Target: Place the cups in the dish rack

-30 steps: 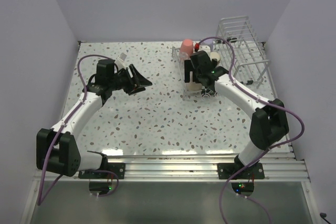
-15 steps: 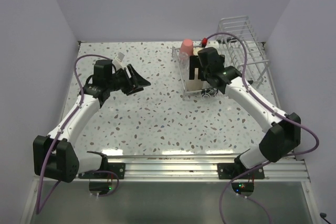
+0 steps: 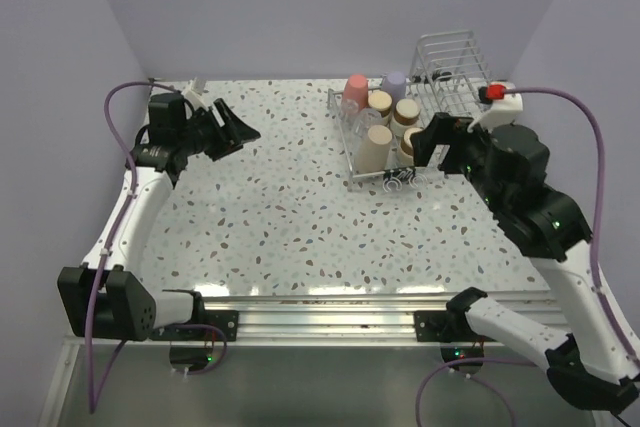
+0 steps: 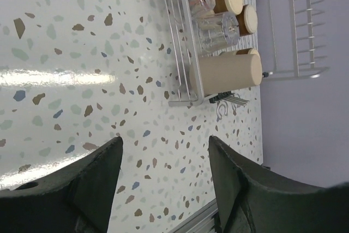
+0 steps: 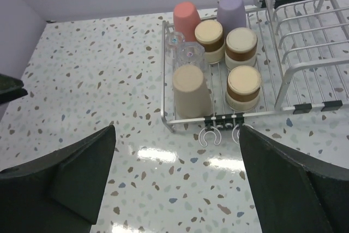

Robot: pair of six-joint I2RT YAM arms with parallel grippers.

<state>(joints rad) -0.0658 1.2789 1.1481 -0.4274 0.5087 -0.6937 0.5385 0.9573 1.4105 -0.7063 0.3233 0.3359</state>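
Sitting apparently mouth-down on the low grid of the dish rack (image 5: pixel 164 75), all eight cups look loaded. The coral-red cup (image 5: pixel 187 17) and lavender cup (image 5: pixel 232 10) are in the rack's far row. The three brownish cups (image 5: pixel 241 45) stand toward its taller cage section (image 5: pixel 305 25), and the two clear cups (image 5: pixel 190 55) and the beige cup (image 5: pixel 190 91) line its outer rail. They should handle as light, stiff tumblers with smooth, slippery walls, and the clear pair is likely the most fragile. A hold across the side wall just below the upturned base seems safest, since the neighbours touch or nearly touch. The right gripper (image 5: pixel 177 135) hangs spread and empty over the bench (image 3: pixel 300 217) just in front of the rack. The left gripper (image 4: pixel 163 145), also spread and empty, is well apart from the rack on its open side.
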